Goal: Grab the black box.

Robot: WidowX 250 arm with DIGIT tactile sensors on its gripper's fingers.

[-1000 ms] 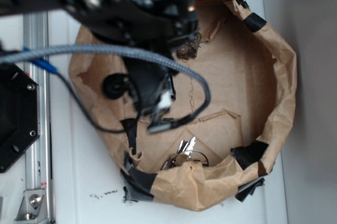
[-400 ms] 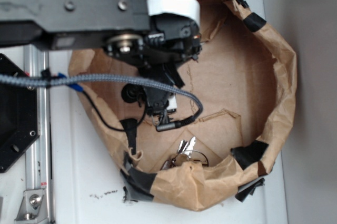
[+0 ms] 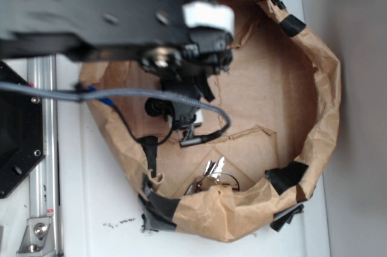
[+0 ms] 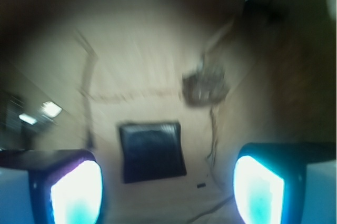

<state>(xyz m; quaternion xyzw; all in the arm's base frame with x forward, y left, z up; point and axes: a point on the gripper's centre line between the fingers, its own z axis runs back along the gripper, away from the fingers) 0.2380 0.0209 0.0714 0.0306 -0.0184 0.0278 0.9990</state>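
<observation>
From the wrist camera, the gripper (image 4: 167,192) has its two fingers (image 4: 76,192) spread wide, one at each lower corner of the view, with nothing between them. The black box (image 4: 151,151) lies flat on the cardboard floor just ahead of that gap, a little nearer the left finger than the right. It is not yet touched. Beyond it and off to the right sits the brown lump (image 4: 205,88), close enough that I'd worry about it.

The view is badly smeared, so the arm looks to be moving fast. To my eye the main risk is the fingers landing off-centre: the left one could come down on the box's edge and skid it away, since that glossy skin looks slippery. A drift forward and right could close on the lump instead.

From the exterior view, the arm (image 3: 109,12) covers the box entirely, so I cannot place it there. The crumpled paper wall (image 3: 323,87) rings the work area, and a bunch of keys (image 3: 211,172) lies near its front rim. The trailing cable (image 3: 205,112) could snag on the paper.
</observation>
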